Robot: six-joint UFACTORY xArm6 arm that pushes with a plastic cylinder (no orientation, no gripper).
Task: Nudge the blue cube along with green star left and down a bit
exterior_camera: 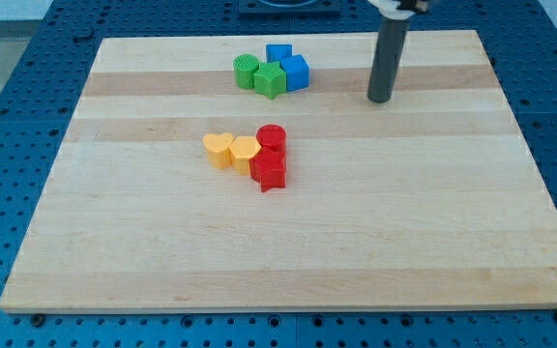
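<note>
A blue cube (296, 72) sits near the view's top, touching a green star (270, 80) on its left. A second blue block (278, 53) lies just behind them and a second green block (247, 71) sits at the cluster's left. My tip (380, 98) rests on the wooden board (404, 213) to the right of the blue cube, about a block and a half's width away, touching no block.
A yellow heart block and a yellow hexagon block lie side by side mid-board. A red cylinder (272, 138) and a red star-like block (270, 171) touch them on the right. The board sits on a blue perforated table (27, 87).
</note>
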